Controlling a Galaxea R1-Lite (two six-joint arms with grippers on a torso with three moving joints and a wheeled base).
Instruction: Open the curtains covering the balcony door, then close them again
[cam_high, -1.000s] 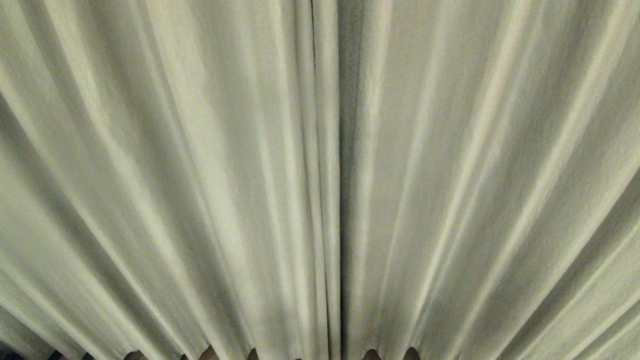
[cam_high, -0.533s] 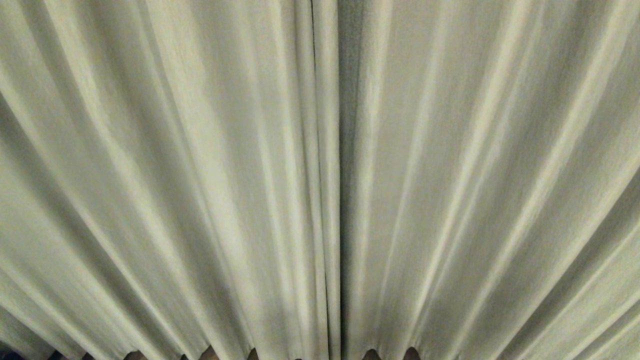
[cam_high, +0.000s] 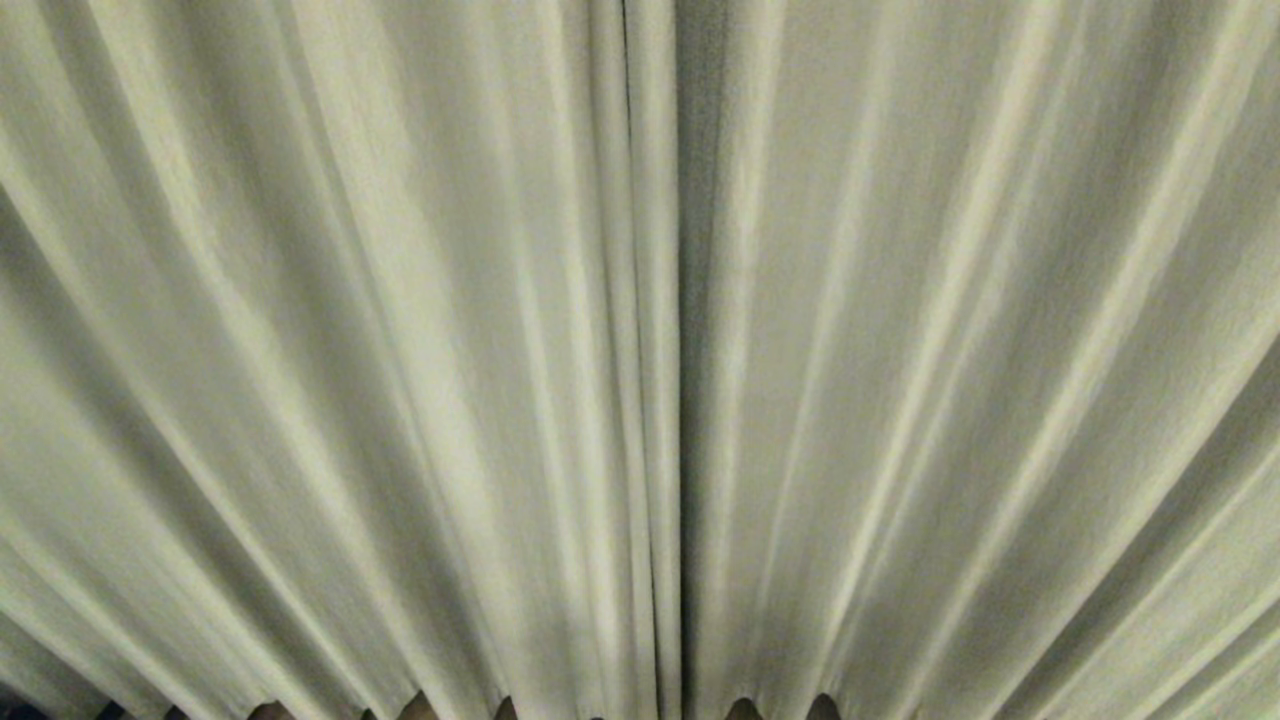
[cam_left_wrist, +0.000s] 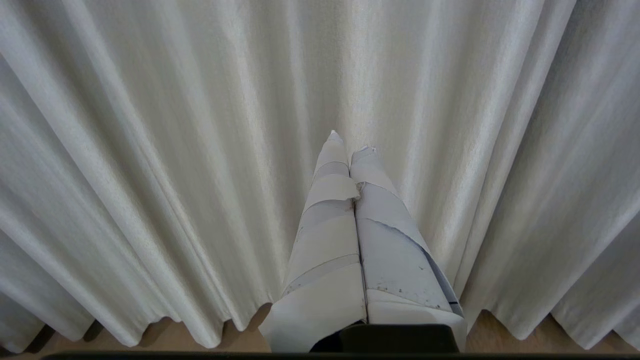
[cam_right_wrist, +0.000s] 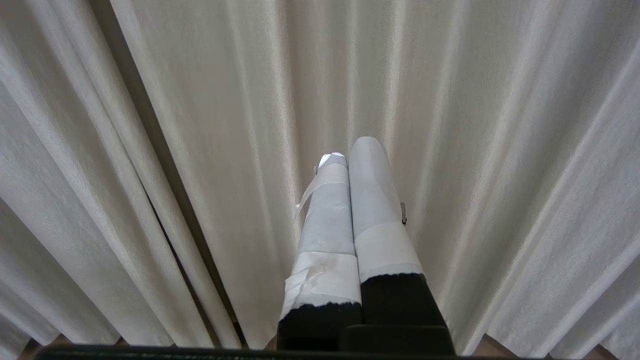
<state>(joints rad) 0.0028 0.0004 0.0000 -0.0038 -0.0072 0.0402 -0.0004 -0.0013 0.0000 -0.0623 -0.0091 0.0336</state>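
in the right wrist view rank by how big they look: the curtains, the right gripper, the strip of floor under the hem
1. pale cream pleated curtains, filling the view
2. tape-wrapped right gripper, though nearness to the camera enlarges it
3. brown floor strip

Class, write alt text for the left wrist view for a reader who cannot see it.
The left claw, its tape-wrapped fingers pressed shut and empty, points at the pale cream pleated curtains that fill the view. A strip of wooden floor shows below the scalloped hem.
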